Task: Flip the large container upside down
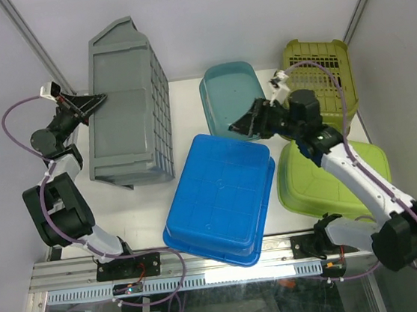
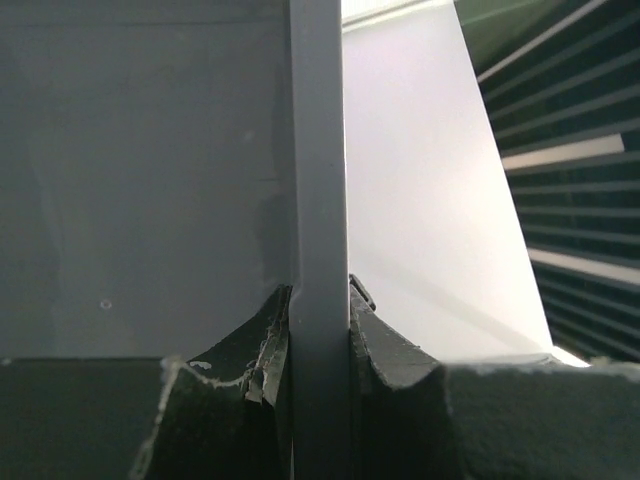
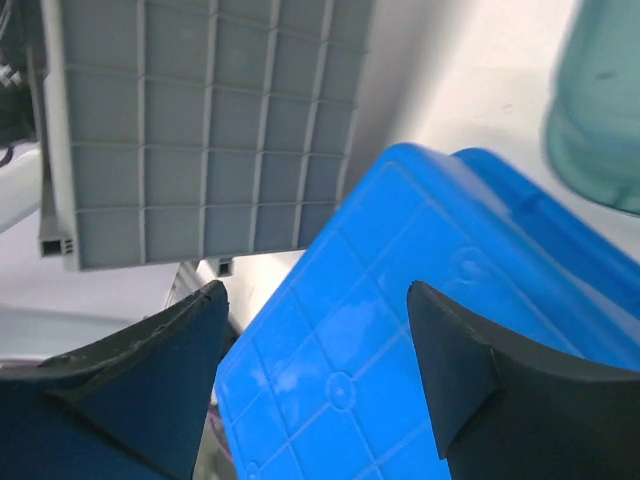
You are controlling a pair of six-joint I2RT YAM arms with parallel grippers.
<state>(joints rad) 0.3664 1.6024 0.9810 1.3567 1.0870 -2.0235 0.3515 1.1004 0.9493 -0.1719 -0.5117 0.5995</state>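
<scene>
Large grey container (image 1: 124, 113) sits in the upper left of the top view, tipped up on one side, its ribbed wall facing the middle of the counter (image 1: 139, 209).

Nearest the arm bases, an overturned blue tub (image 1: 221, 196) fills the lower centre, with a lime tub (image 1: 310, 186) to its right. Above the blue tub's far edge hangs the right pincer (image 1: 241, 124), jaws wide apart and holding nothing. At mid-left, the left pincer (image 1: 100, 100) is clamped on the container's thin rim; the left wrist view shows both pads pressed to that wall. A teal tub (image 1: 231, 86) and an olive basket (image 1: 322, 64) lie farthest back.

I judge the turn about half done. To finish cleanly, pivot the container on the edge resting on the counter, roll the wrist smoothly so the thin rim cannot slip, and lower the open side away from the blue tub, which lies just beside its near corner. The free right pincer could steady the ribbed wall.
</scene>
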